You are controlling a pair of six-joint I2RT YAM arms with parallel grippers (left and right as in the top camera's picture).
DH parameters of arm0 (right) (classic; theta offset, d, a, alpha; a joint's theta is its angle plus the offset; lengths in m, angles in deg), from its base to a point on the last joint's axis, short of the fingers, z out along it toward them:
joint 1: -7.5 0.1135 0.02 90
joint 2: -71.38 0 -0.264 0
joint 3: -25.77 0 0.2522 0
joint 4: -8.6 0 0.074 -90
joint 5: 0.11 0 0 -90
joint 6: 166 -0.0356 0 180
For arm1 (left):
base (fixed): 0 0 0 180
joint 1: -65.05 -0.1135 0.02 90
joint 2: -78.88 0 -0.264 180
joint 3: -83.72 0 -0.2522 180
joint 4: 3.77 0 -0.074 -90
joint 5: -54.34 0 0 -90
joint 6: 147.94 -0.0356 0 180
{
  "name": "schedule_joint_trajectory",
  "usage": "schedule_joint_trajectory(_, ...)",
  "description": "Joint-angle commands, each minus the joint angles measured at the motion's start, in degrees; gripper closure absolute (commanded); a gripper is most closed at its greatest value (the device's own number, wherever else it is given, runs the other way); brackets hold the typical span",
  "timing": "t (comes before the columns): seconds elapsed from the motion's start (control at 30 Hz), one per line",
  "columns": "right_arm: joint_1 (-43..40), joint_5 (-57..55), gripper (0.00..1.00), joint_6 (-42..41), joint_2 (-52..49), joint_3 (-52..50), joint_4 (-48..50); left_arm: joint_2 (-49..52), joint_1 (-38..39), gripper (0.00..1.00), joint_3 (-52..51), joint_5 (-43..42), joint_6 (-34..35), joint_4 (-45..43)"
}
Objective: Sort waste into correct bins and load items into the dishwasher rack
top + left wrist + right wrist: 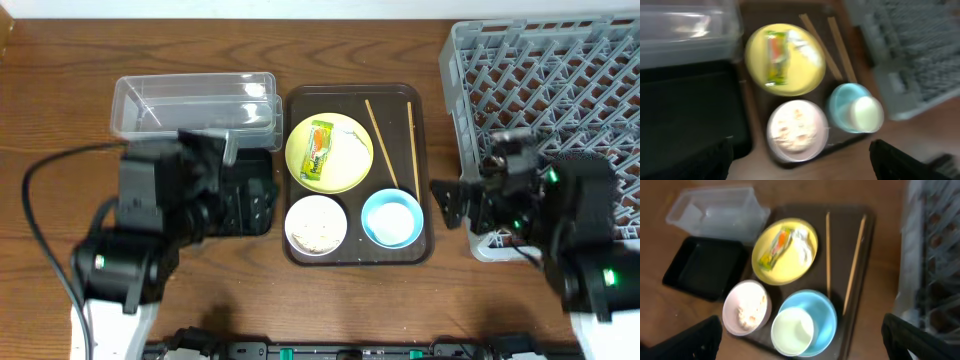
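Left end effector spread wide, empty, above the black tray; right end effector likewise wide and empty, between serving tray and dishwasher rack. Barely started, by the look: wrapper and scrap on the plate, grains in the white bowl, blue bowl and chopsticks alongside; clear tub bare. Raised tray rim to clear; open tabletop far left.

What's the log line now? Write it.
left gripper open | right gripper open | wrapper, scrap on plate | rice in white bowl | chopsticks on tray
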Motion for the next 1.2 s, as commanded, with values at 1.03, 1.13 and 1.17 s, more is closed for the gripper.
schedule_joint_trajectory(1.03, -9.66, 2.38, 0.09, -9.51, -5.42, 2.8, -4.94, 44.04, 38.34, 0.67, 2.19, 20.46, 18.64, -19.65)
schedule_joint_trajectory(1.13, -9.66, 2.38, 0.09, -9.49, -5.4, 2.78, -4.55, 42.99, 38.25, 0.81, 2.4, 19.98, 18.62, -19.65)
schedule_joint_trajectory(1.17, -9.66, 2.38, 0.09, -9.42, -5.42, 2.8, -4.57, 42.25, 38.16, 0.88, 2.56, 19.63, 18.62, -19.63)
